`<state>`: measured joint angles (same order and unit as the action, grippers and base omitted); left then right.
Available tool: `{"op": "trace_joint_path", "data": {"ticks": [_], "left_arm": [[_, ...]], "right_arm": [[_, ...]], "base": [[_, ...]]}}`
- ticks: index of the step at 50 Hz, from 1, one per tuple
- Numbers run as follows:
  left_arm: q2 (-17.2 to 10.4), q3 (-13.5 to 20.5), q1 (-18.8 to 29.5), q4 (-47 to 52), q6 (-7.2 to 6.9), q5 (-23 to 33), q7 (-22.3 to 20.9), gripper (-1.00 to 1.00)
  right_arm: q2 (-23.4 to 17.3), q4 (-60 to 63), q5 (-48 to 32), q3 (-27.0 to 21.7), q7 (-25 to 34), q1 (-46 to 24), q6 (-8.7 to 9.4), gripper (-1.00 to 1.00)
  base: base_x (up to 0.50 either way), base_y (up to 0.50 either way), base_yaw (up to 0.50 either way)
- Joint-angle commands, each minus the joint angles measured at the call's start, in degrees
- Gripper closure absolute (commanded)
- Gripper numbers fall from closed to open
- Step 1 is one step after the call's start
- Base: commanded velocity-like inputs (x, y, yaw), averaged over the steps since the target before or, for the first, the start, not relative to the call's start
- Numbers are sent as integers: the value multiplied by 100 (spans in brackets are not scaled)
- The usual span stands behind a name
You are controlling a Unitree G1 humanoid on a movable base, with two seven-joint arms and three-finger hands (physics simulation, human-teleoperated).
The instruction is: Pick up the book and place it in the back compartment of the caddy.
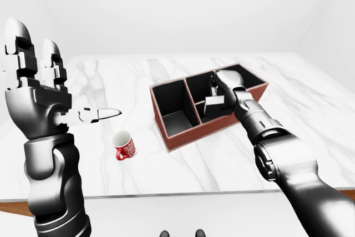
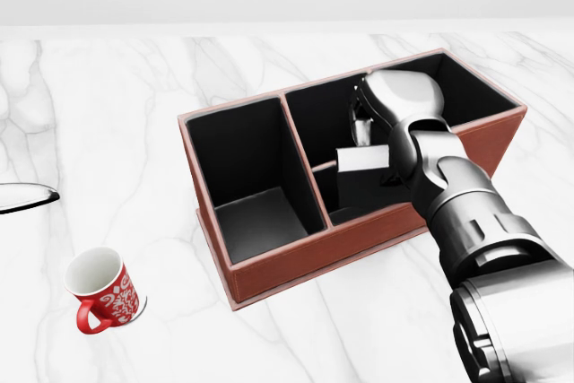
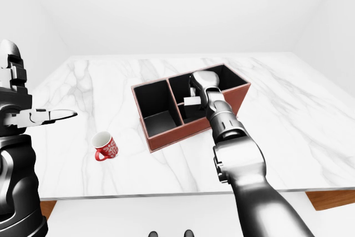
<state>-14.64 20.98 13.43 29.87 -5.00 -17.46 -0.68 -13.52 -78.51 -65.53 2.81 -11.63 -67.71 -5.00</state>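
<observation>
- A white, bare-walled room surrounds a white marble tabletop [image 2: 134, 114] with grey veining; its brown underside shows at the lower corners of the eye views.
- A reddish-brown caddy [image 2: 296, 262] with black inner walls sits near the middle of the tabletop, turned at an angle to the tabletop's edge. It has one long compartment at its left in the head view, and dividers split the remainder into a compartment at the right end and a middle part, with one compartment toward the top of the view and one below it.
- The right hand [image 2: 377, 123] reaches down into the caddy over the divider between those two compartments, the forearm crossing the caddy's lower rim.
- The book [image 2: 363, 177], dark with a pale page edge along its top, stands upright inside the caddy just below the right hand, by that divider. Which of the two compartments it stands in I cannot tell.
- The right hand's fingers are mostly hidden behind its grey knuckle housing, so I cannot tell whether they grip the book or are spread.
- The left hand [image 1: 52, 90] is raised at the left of the left-eye view, well apart from the caddy, fingers extended and spread, holding nothing.
- A red mug [image 2: 103, 291] with a white pattern and white inside stands on the tabletop to the caddy's lower left, apart from it, handle toward the bottom of the view.
</observation>
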Motion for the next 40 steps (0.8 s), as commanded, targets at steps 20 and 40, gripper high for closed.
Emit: {"op": "trace_joint_path", "data": {"ticks": [20,40], "left_arm": [[-21,33,7,33,0,-54,1,-100],[-12,20,-6,18,0,-40,-6,-100]], "right_arm": [[1,56,-555,58,-444,-123,0,100],[45,46,-750,47,-622,-47,0,100]], "base": [[0,0,0],[0,0,0]]}}
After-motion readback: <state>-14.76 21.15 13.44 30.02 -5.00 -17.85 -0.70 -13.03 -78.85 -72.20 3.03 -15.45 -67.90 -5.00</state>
